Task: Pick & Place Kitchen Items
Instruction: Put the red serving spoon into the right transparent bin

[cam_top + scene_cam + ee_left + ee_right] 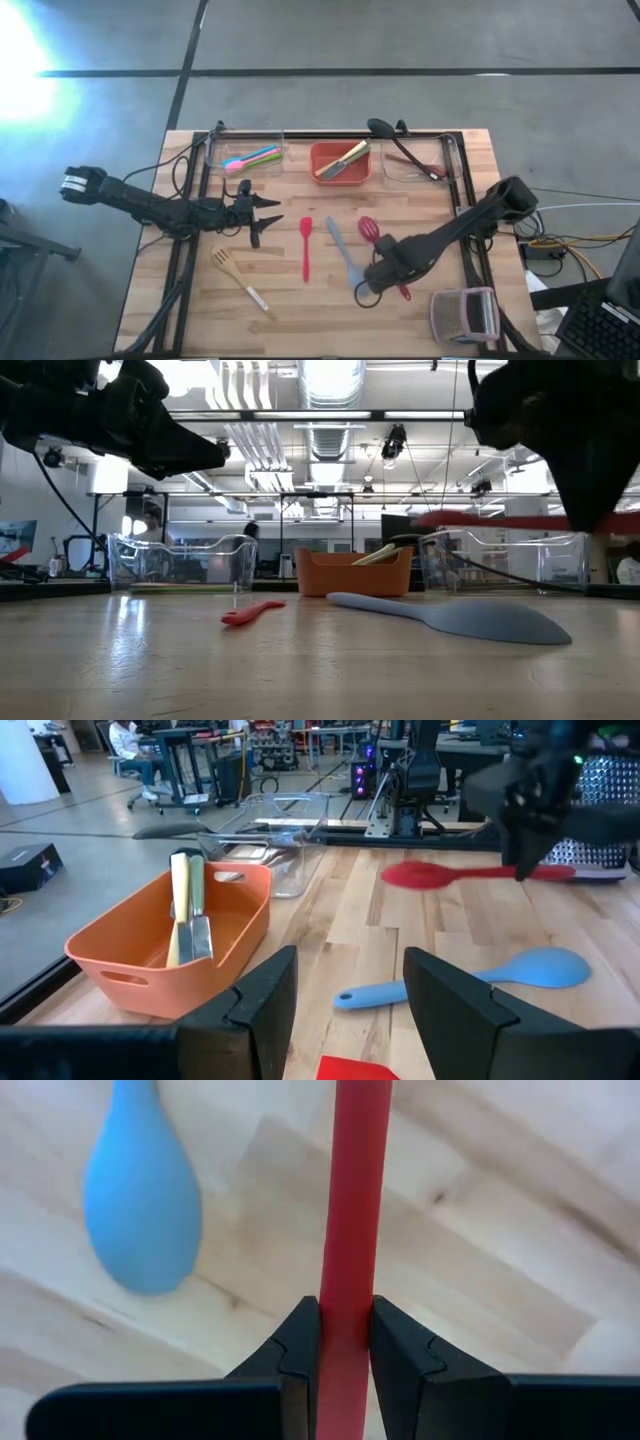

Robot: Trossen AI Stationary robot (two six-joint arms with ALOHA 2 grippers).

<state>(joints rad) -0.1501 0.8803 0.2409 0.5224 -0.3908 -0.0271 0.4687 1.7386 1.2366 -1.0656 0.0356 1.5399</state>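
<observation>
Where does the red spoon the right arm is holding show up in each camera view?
High: red spoon right of centre, held by the right tool.
Low: horizontal at right, lifted.
Left wrist: upper right, lifted.
Right wrist: handle centre.
Shared landmark: blue spoon beside it.

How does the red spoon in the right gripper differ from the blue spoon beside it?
The red spoon is clamped by its handle in the right gripper and held off the wood; the blue spoon lies flat on the table, untouched. The red one has a slotted bowl, the blue one a solid bowl. Both are slim and long-handled.
</observation>
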